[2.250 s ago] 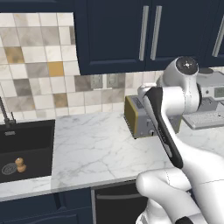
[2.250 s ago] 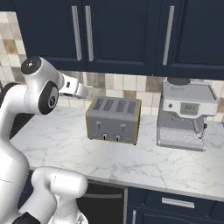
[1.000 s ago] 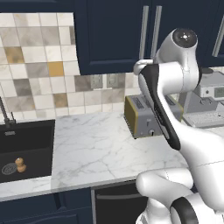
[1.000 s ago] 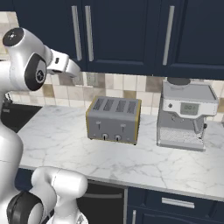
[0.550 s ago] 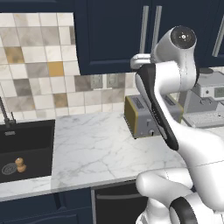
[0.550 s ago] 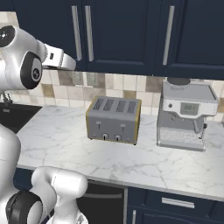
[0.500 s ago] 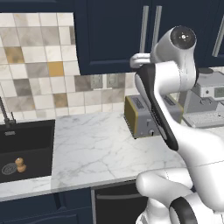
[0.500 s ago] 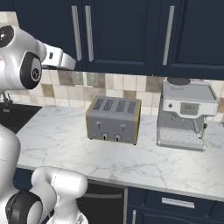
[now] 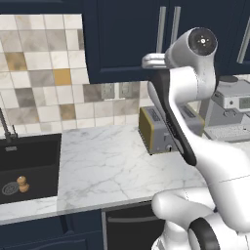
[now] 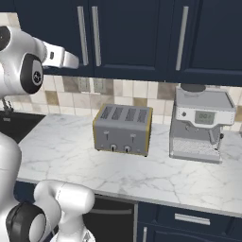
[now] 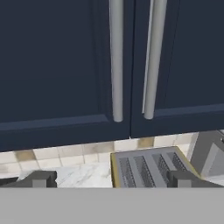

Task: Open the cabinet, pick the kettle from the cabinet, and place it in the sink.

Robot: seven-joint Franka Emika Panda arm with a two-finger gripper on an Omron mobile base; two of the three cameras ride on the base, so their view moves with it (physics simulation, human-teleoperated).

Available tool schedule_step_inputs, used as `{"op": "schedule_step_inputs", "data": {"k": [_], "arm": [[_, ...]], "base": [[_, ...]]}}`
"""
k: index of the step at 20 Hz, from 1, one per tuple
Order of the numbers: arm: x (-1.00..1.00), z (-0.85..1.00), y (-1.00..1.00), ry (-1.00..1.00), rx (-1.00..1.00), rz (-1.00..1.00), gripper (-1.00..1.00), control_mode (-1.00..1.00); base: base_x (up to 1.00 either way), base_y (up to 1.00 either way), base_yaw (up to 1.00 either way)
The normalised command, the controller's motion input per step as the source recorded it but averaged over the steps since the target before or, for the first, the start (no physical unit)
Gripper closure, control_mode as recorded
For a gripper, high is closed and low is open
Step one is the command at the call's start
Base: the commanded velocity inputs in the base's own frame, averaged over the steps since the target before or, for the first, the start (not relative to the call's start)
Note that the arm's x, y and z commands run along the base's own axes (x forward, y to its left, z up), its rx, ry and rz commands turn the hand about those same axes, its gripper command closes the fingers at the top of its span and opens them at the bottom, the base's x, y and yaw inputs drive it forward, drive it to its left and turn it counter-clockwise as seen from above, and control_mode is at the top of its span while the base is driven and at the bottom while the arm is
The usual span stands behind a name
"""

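Gripper (image 11: 109, 178): jaws standing wide apart, gripping nothing, now raised from toaster level and facing the cabinet doors.
Toaster (image 10: 124, 129): sitting on the marble counter (image 9: 112, 166), just below the hand.
Cabinet (image 11: 57, 65): both doors staying shut; twin silver handles (image 11: 115, 61) hanging side by side ahead of the fingers.
Kettle: hiding from sight, presumably behind those doors.
Sink (image 9: 27, 166): waiting well off to the left.
Meaning: arm is lining up for the opening pull.

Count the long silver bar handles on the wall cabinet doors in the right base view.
3. Two hang side by side at the meeting doors above the toaster: one, one. The third is above the coffee machine.
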Motion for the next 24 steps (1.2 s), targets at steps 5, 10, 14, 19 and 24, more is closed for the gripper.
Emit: {"op": "schedule_step_inputs", "data": {"k": [5, 10, 14, 19, 24], "arm": [[0.14, 0.22, 0.02, 0.0, 0.0, 0.01, -1.0, -1.0], [0.2, 0.18, 0.0, 0.0, 0.0, 0.01, -1.0, -1.0], [0.24, 0.09, -0.02, 0.02, 0.0, 0.03, -1.0, -1.0], [0.22, 0.0, -0.09, 0.04, 0.0, 0.02, -1.0, -1.0], [0.22, 0.0, -0.11, 0.03, 0.01, 0.0, -1.0, -1.0]], "base": [[0.0, 0.0, 0.0], [0.0, 0.0, 0.0], [0.0, 0.0, 0.0], [0.0, 0.0, 0.0], [0.0, 0.0, 0.0]]}}
